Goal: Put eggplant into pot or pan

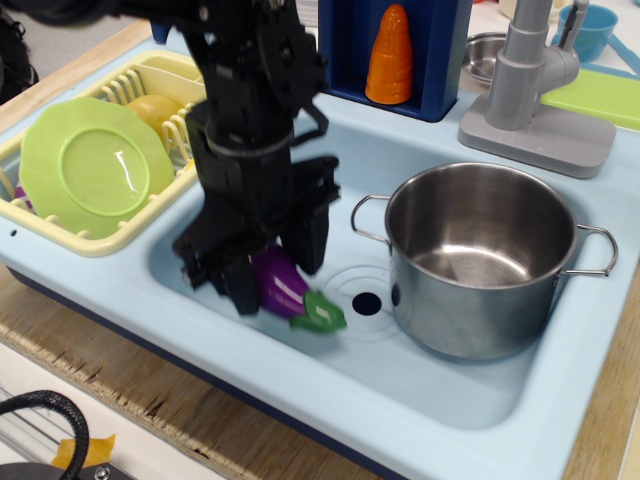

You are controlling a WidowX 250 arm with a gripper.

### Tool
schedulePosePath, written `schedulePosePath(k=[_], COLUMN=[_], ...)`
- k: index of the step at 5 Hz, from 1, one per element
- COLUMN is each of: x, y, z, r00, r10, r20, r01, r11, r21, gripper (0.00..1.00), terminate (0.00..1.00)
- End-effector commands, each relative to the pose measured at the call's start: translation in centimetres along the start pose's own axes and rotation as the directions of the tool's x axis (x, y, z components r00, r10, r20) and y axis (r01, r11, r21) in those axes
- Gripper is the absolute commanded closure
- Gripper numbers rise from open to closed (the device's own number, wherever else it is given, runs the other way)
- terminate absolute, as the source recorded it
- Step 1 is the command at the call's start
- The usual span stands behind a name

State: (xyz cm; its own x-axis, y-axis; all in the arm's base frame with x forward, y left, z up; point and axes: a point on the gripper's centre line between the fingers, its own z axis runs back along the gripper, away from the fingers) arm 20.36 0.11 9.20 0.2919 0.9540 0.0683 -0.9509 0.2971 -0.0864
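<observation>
The purple eggplant (280,284) with its green cap (320,313) is held between the fingers of my black gripper (270,275), a little above the floor of the light-blue sink (450,385). The gripper is shut on it, cap pointing down and right. The shiny steel pot (480,255) stands upright in the right half of the sink, empty, with wire loop handles at left and right. The gripper is to the left of the pot, about a hand's width from its left handle (365,215).
A yellow dish rack (60,235) with a green plate (95,165) stands left of the sink. An orange carrot-shaped toy (390,55) sits in a blue holder behind. A grey faucet (535,85) and a small metal bowl (485,55) are at back right. The drain (366,303) lies beside the pot.
</observation>
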Motion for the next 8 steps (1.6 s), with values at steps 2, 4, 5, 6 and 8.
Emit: schedulePosePath(k=[2,4,5,6,8], x=[0.5,-2.8,-4.4,-5.4,-5.8], y=[-3.2,-7.1,-8.8,-9.8,-10.0], z=[6.3,8.2,7.4,6.9,6.5], r00=[0.987,0.976,0.975,0.974,0.974], r10=[-0.019,-0.112,-0.146,-0.183,-0.203], r20=[0.162,0.189,0.165,0.135,0.096], r01=[0.045,0.158,0.188,0.215,0.223], r11=[0.986,0.955,0.941,0.934,0.926], r21=[-0.162,-0.25,-0.283,-0.285,-0.303], gripper=[1.0,1.0,1.0,0.0,0.0], terminate=[0.0,0.0,0.0,0.0,0.0])
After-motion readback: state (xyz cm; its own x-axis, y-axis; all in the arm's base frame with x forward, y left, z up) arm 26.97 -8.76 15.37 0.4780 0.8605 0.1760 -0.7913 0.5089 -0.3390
